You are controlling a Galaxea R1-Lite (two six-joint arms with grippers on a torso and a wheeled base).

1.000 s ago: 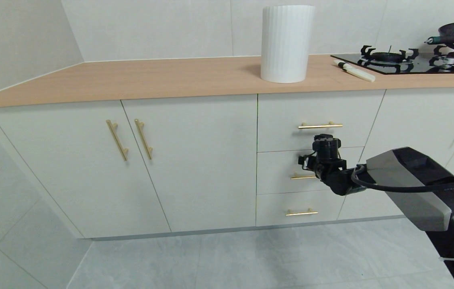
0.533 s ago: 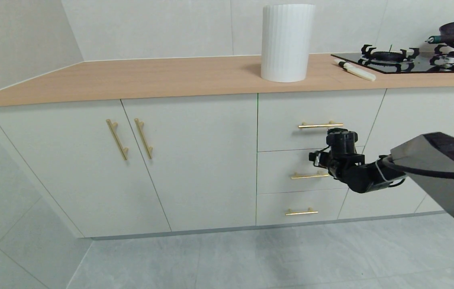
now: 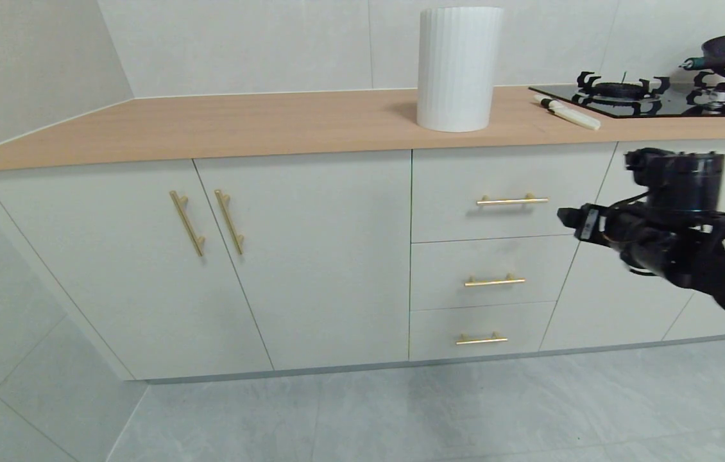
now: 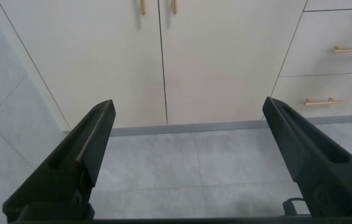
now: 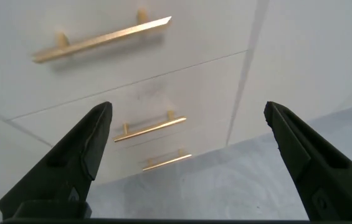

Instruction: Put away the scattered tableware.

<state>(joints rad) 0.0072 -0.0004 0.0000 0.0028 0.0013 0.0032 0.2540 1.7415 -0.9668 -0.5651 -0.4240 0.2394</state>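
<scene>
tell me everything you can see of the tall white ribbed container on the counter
The tall white container is an upright cylinder with fine vertical ribs all round its wall and a matte finish that could be ceramic or plastic. Its inside cannot be seen from here. It stands on the wooden countertop, above the stack of drawers and to the left of the hob. A pale utensil lies apart from it. Only the counter touches it.
</scene>
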